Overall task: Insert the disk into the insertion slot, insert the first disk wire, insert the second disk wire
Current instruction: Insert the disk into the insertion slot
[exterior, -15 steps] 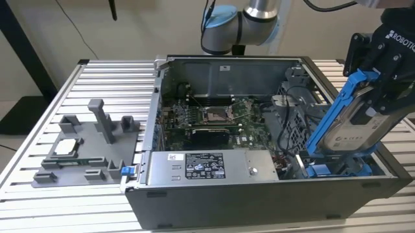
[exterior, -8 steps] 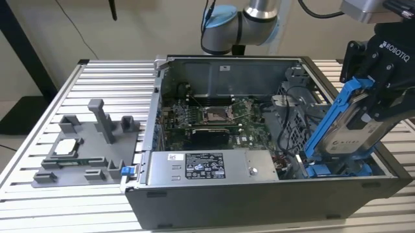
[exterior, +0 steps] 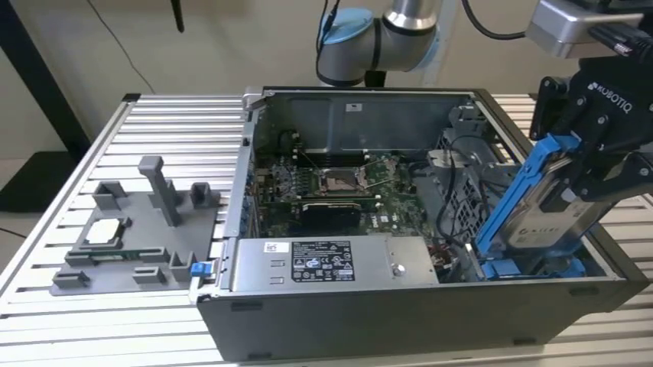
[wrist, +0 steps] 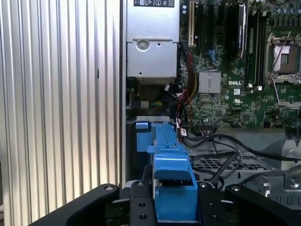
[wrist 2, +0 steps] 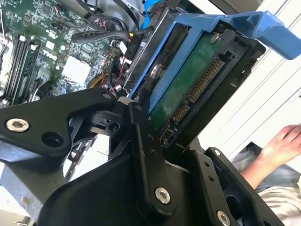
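Exterior view: the disk (exterior: 531, 218) held tilted at the insertion slot (exterior: 536, 269)

The disk was clamped between the fingers of the gripper (exterior: 583, 183), at three o'clock of the open computer case (exterior: 408, 313). It was tilted steeply, with its lower end at the slot's blue rails, at about four o'clock; whether it touched them could not be told. The power supply box (exterior: 326, 264) was seen at six o'clock and the motherboard (exterior: 326, 191) at the centre. A person's hand (wrist 2: 284, 141) was seen in the second wrist view.
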Available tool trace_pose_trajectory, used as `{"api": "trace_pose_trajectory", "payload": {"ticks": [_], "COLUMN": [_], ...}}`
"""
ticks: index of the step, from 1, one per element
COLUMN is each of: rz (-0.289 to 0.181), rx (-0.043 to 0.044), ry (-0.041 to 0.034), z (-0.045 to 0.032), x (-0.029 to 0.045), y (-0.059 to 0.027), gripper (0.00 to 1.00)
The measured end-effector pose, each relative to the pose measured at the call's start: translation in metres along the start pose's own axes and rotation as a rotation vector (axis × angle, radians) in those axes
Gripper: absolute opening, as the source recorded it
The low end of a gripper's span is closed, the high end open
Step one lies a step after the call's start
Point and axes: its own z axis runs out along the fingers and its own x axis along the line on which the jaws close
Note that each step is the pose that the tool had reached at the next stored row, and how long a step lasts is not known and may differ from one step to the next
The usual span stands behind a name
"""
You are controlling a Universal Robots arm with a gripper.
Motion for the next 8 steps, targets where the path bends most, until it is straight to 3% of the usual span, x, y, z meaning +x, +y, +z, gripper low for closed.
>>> {"api": "trace_pose_trajectory", "payload": {"ticks": [8], "rz": [0.0], "rx": [0.0042], "ry": [-0.0032], "z": [0.0077], "x": [-0.0013], "y": [0.0007], "gripper": [0.0]}}
